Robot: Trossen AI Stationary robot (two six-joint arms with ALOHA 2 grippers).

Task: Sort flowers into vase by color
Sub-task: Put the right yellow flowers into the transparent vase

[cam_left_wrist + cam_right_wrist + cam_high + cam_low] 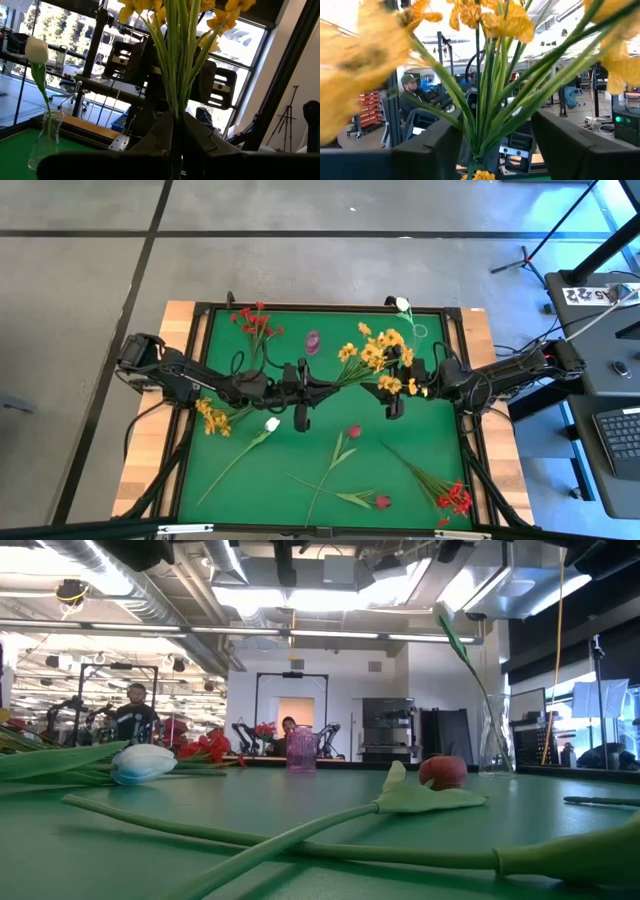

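Green felt covers the table (pixel 300 450), framed by black rails and light wooden edges, on a grey concrete floor. Beyond the table the low view shows a bright workshop with ceiling ducts, racks and people far back; a dark desk with a keyboard sits off the table's right side.

Loose artificial flowers lie scattered on the felt: a red blossom cluster (pixel 256 322) near the far edge, another red cluster (pixel 452 500) at the near right corner, a white bud on a long green stem (pixel 271 424), a dark red bud (pixel 353 431) mid-table, a second dark red bud (pixel 382 502) nearer the front, and a small yellow-orange cluster (pixel 212 418) at the left. A clear glass vase (pixel 46 145) at the far right corner holds a single white bud (pixel 402 304). A small pink translucent cup (pixel 313 342) stands toward the far edge.

Over the table's middle, the left gripper (pixel 176 131) is clenched around the green stems of a large yellow-orange blossom bunch (pixel 375 355), which is lifted off the felt. The right gripper (pixel 495 145) sits at the same bunch from the other side, its fingers (pixel 570 145) spread wide with the stems passing between them, not pinched.
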